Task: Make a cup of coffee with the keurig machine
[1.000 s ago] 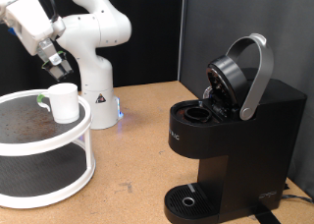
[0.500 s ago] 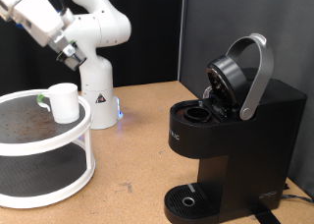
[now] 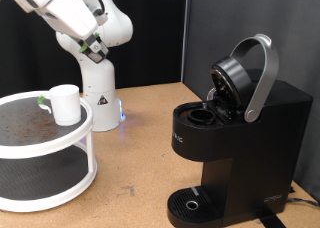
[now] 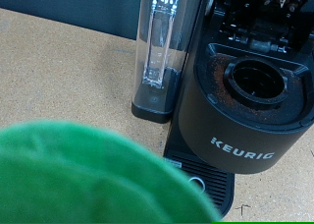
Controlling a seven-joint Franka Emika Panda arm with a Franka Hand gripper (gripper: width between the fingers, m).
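Observation:
The white cup (image 3: 65, 103) stands on the top shelf of a round white rack (image 3: 70, 173) at the exterior view's left. The black keurig machine (image 3: 240, 138) stands at the right with its lid (image 3: 240, 76) raised and its pod chamber (image 3: 205, 115) open and empty. My gripper (image 3: 97, 46) is high in the air, above and to the right of the cup, well left of the machine. In the wrist view my gripper's blurred green finger (image 4: 88, 180) fills the near corner. The machine (image 4: 245, 150) and its open chamber (image 4: 260, 82) lie beyond it.
The arm's white base (image 3: 98, 98) stands behind the rack. A small green patch is on the cup's handle. The machine's clear water tank (image 4: 162, 52) is at its side and its drip tray (image 3: 190, 203) at the front. Brown tabletop (image 3: 140, 148) lies between rack and machine.
The gripper has lifted away from the cup on the rack and swung up and to the exterior view's right, towards the machine. The cup and the machine have not moved.

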